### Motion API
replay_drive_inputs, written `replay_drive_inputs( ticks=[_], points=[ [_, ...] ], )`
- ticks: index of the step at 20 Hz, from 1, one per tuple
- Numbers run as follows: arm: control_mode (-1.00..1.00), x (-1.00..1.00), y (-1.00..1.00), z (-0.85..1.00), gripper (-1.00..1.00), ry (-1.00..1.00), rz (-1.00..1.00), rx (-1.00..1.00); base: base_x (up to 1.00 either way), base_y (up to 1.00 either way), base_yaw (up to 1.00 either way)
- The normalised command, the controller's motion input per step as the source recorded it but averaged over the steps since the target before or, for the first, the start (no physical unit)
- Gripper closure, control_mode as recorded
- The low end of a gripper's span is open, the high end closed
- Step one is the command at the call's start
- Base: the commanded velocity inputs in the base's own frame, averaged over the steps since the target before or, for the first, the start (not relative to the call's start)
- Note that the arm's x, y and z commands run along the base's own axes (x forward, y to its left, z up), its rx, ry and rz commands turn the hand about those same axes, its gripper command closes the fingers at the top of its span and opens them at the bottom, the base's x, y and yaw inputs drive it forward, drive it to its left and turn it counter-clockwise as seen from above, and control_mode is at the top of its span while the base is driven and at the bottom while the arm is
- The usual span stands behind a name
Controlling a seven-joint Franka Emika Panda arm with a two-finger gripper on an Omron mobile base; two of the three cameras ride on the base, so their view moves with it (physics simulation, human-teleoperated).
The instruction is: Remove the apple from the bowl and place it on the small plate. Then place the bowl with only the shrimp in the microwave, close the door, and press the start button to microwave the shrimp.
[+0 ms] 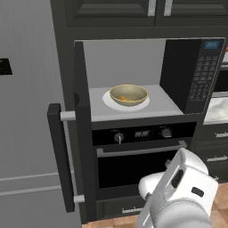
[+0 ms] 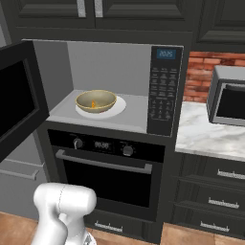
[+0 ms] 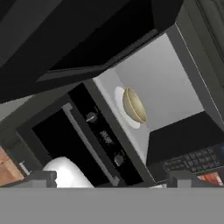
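Note:
The microwave (image 1: 133,80) stands with its door (image 1: 83,133) swung wide to the left, the bar handle (image 1: 60,156) facing left. Inside, the olive-yellow bowl (image 1: 128,94) (image 2: 95,100) (image 3: 134,105) rests upright on the white round tray (image 1: 108,101). Orange shrimp (image 1: 124,99) (image 2: 93,104) lie in it. The apple is out of view. The keypad panel (image 2: 162,91) with its blue display (image 2: 166,53) is to the right of the cavity. My gripper (image 3: 113,179) hangs low in front of the lower oven, well below the bowl, open and holding nothing.
Under the microwave sits a lower oven with a horizontal handle (image 1: 141,150) (image 2: 103,164) and knobs. A silver toaster oven (image 2: 228,98) stands on the marble counter (image 2: 210,136) to the right, with drawers below. A tall grey panel (image 1: 26,111) lies behind the open door.

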Motion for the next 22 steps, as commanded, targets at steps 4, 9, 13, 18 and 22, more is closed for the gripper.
replay_drive_inputs(
  ticks=[4,9,13,18,22],
  points=[
    [-1.00,-0.01,0.68,-0.22,-1.00,0.00,0.50,-0.29,0.00,0.00,0.00],
    [-1.00,0.00,0.76,-0.37,-1.00,0.00,0.46,-0.24,0.00,0.00,0.00],
    [-1.00,0.00,0.83,-0.45,-1.00,0.00,0.39,-0.22,0.00,0.00,0.00],
    [-1.00,0.38,0.93,-0.50,-1.00,0.01,0.25,-0.20,0.00,0.00,0.00],
    [-1.00,0.76,0.87,-0.43,-1.00,0.00,0.07,-0.20,0.00,0.00,0.00]
  ],
)
